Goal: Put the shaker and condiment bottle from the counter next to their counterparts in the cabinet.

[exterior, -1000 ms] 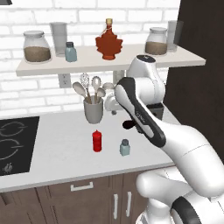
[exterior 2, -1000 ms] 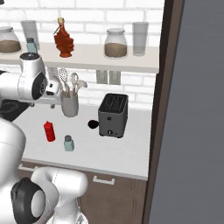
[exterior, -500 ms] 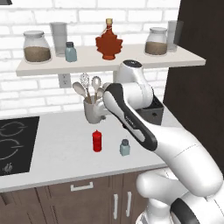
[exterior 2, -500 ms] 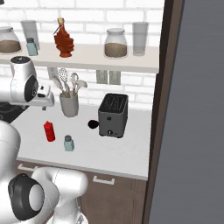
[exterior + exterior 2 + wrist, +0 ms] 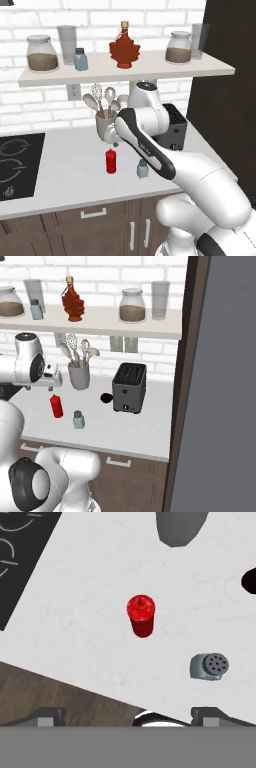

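Observation:
The red condiment bottle (image 5: 111,161) (image 5: 56,406) (image 5: 141,615) stands upright on the pale counter (image 5: 60,170) (image 5: 75,612). The blue-grey shaker (image 5: 143,169) (image 5: 78,419) (image 5: 210,666) stands a little to its right. My gripper (image 5: 130,714) hangs open above both, pointing down, nearly over the bottle, with nothing between its fingers. In the base views the hand (image 5: 114,140) (image 5: 47,381) sits in front of the utensil crock. On the cabinet shelf (image 5: 150,70) (image 5: 100,323) stand the counterparts: a maple-leaf bottle (image 5: 124,47) (image 5: 73,301) and a second shaker (image 5: 80,59) (image 5: 35,309).
A grey utensil crock (image 5: 104,125) (image 5: 79,375) and a black toaster (image 5: 172,127) (image 5: 130,387) stand behind the bottle. A black cooktop (image 5: 15,165) (image 5: 20,557) lies at the left. Jars (image 5: 41,52) (image 5: 179,47) and glasses share the shelf. A dark tall cabinet (image 5: 225,100) bounds the right.
The arm has swung left and lowered, bringing the hand from near the utensil crock to over the condiment bottle. The gripper has stayed open; bottle and shaker have not moved.

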{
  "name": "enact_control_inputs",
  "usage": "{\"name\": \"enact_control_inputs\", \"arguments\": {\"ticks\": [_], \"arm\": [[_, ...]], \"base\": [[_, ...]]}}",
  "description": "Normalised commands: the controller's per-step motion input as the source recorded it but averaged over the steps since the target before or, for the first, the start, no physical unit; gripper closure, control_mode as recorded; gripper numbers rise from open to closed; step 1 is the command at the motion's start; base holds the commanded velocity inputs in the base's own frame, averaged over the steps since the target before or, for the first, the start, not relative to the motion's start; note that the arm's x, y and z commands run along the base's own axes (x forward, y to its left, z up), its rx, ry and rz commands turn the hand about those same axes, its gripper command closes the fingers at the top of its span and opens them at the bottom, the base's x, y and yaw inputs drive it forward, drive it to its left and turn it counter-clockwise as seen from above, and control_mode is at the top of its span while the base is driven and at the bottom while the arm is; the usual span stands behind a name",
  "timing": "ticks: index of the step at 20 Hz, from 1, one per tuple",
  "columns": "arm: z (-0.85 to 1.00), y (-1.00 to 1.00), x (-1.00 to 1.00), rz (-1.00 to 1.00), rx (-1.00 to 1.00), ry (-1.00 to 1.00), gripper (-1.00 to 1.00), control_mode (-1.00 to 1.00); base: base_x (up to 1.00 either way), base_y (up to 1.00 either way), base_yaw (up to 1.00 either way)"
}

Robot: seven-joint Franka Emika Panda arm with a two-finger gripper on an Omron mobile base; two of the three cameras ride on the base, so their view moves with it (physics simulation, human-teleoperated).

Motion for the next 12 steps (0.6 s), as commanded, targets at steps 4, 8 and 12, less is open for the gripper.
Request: {"name": "enact_control_inputs", "arguments": {"ticks": [4, 8, 12], "arm": [[-0.11, 0.28, 0.0, 0.0, 0.0, 0.0, -1.0, -1.0], [-0.2, 0.2, 0.01, 0.0, 0.0, 0.0, -1.0, -1.0], [-0.31, 0.0, 0.14, 0.0, 0.0, 0.04, -1.0, -1.0]], "base": [[0.0, 0.0, 0.0], [0.0, 0.0, 0.0], [0.0, 0.0, 0.0]]}}
